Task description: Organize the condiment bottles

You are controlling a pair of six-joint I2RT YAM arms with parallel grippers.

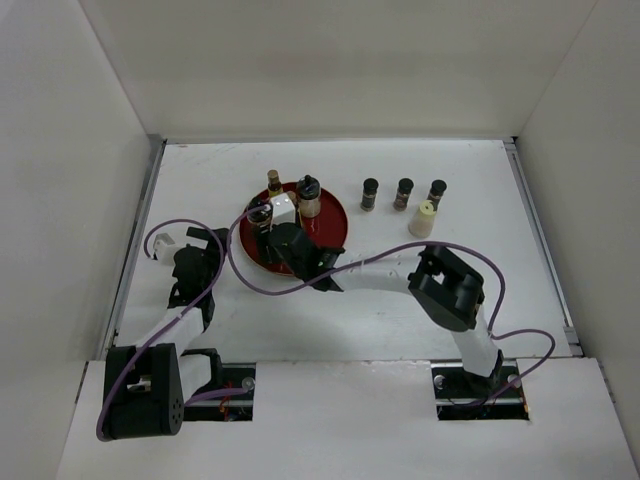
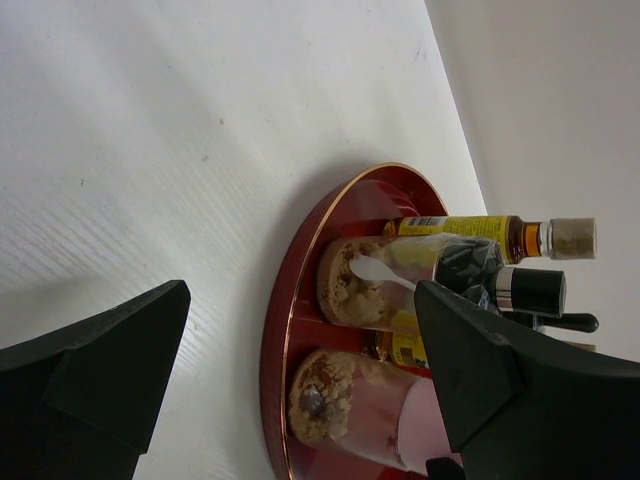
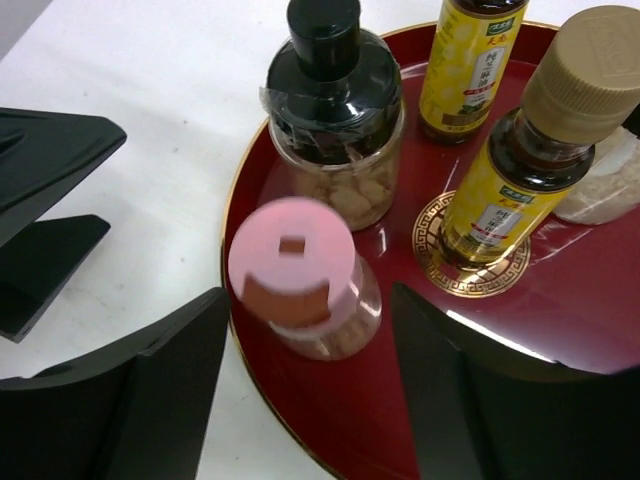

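Note:
A red tray (image 1: 335, 228) holds several condiment bottles. In the right wrist view a pink-capped jar (image 3: 300, 275) stands at the tray's (image 3: 560, 330) near-left rim. Behind it are a black-capped jar (image 3: 335, 120), two yellow bottles (image 3: 475, 65) (image 3: 530, 170) and a whitish jar (image 3: 605, 185). My right gripper (image 3: 312, 300) (image 1: 283, 243) is open, with its fingers on either side of the pink-capped jar and gaps showing. My left gripper (image 2: 300, 300) (image 1: 208, 245) is open and empty, just left of the tray (image 2: 290, 300), facing the pink-capped jar (image 2: 370, 410).
Three dark-capped bottles (image 1: 369, 195) (image 1: 404, 193) (image 1: 437, 193) stand in a row on the table right of the tray, with a pale-yellow-capped bottle (image 1: 424, 219) in front of them. White walls enclose the table on three sides.

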